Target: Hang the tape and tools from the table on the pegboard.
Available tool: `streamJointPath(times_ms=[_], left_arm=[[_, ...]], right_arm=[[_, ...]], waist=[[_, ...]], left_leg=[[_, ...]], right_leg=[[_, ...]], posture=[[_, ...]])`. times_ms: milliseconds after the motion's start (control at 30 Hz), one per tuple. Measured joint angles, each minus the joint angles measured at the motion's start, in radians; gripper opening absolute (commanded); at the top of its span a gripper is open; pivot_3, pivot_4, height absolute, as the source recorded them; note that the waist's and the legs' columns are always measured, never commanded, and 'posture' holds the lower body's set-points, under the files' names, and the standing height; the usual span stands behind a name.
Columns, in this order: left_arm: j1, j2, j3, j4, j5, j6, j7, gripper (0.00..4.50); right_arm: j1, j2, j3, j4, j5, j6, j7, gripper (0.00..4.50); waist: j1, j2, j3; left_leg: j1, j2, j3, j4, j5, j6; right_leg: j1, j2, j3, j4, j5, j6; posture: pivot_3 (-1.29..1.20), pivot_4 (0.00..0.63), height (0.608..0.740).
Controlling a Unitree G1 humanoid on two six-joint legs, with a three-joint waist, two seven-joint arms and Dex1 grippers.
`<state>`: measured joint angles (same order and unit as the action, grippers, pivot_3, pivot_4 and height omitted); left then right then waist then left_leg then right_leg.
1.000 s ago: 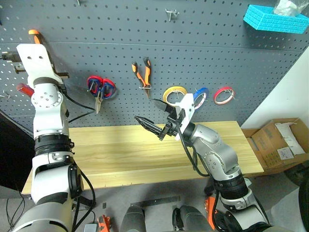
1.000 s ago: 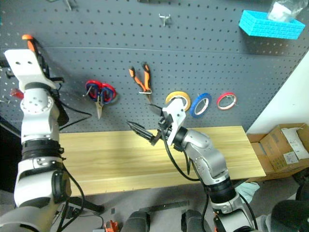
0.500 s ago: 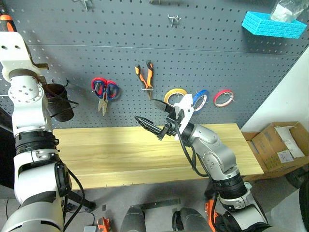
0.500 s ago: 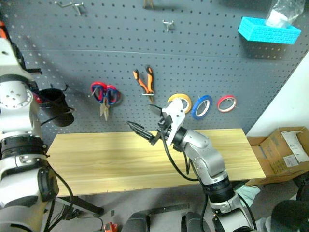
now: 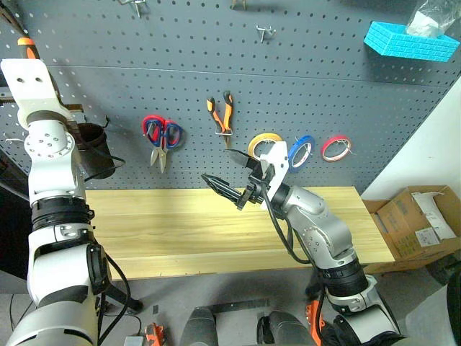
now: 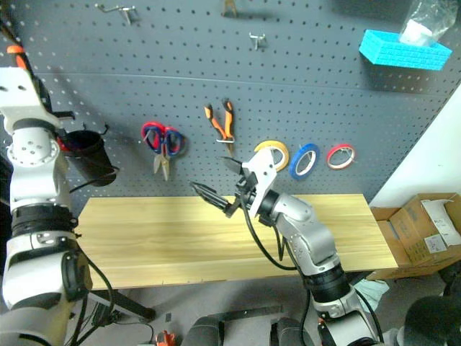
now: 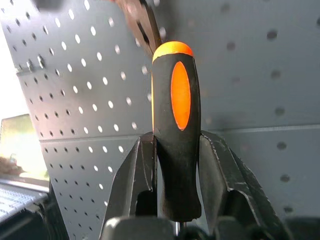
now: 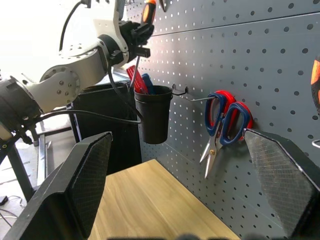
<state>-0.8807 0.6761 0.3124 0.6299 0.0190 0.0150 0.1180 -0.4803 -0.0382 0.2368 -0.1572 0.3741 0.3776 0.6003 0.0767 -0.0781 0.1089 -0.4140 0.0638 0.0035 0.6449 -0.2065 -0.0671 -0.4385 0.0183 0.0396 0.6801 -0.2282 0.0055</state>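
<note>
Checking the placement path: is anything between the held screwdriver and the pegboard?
Nothing visible does. The left gripper holds the screwdriver close in front of the pegboard, above the black cup hanging there.

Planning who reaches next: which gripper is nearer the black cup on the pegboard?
Left. The left gripper sits just above the cup; the right gripper hangs mid-table, well off to the side.

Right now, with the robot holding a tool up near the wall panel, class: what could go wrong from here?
1. The left gripper clamps the screwdriver low on its handle; it could tilt or slip.
2. The black cup already holds tools; the screwdriver may catch on them.
3. The open right gripper hangs near the pliers and could knock them.
</note>
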Motion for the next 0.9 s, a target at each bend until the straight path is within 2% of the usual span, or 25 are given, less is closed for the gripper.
streamJointPath(times_ms=[233, 467, 833, 900], left_arm=[[-0.112, -0.008, -0.043, 0.14, 0.001, -0.047, -0.053, 0.81], [-0.133, -0.02, -0.068, 0.206, 0.002, -0.085, -0.064, 0.81], [-0.132, -0.02, -0.067, 0.206, 0.0, -0.097, -0.061, 4.37], [-0.131, -0.02, -0.066, 0.205, 0.0, -0.098, -0.06, 4.44]], right_arm=[[0.001, -0.004, 0.0, 0.0, 0.0, 0.0, -0.008, 4.5], [0.001, -0.011, 0.0, 0.0, 0.0, 0.0, -0.012, 4.5], [0.003, -0.013, 0.0, -0.002, 0.0, 0.0, -0.013, 4.5], [0.003, -0.013, 0.0, -0.002, 0.0, 0.0, -0.012, 4.5]], waist=[[0.003, 0.0, 0.0], [0.0, 0.0, 0.0], [0.0, 0.0, 0.0], [0.0, 0.0, 0.0]], left_leg=[[0.0, 0.0, 0.0, 0.0, 0.0, 0.0], [0.0, 0.0, 0.0, 0.0, 0.0, 0.0], [0.0, 0.0, 0.0, 0.0, 0.0, 0.0], [0.0, 0.0, 0.0, 0.0, 0.0, 0.0]], right_leg=[[0.0, 0.0, 0.0, 0.0, 0.0, 0.0], [0.0, 0.001, 0.0, 0.0, 0.0, 0.0], [0.0, 0.001, 0.001, 0.0, 0.0, 0.0], [0.0, 0.001, 0.001, 0.0, 0.0, 0.0]], posture=[[0.19, 0.051, 0.74], [0.18, 0.054, 0.74], [0.19, 0.055, 0.74], [0.19, 0.055, 0.74]])
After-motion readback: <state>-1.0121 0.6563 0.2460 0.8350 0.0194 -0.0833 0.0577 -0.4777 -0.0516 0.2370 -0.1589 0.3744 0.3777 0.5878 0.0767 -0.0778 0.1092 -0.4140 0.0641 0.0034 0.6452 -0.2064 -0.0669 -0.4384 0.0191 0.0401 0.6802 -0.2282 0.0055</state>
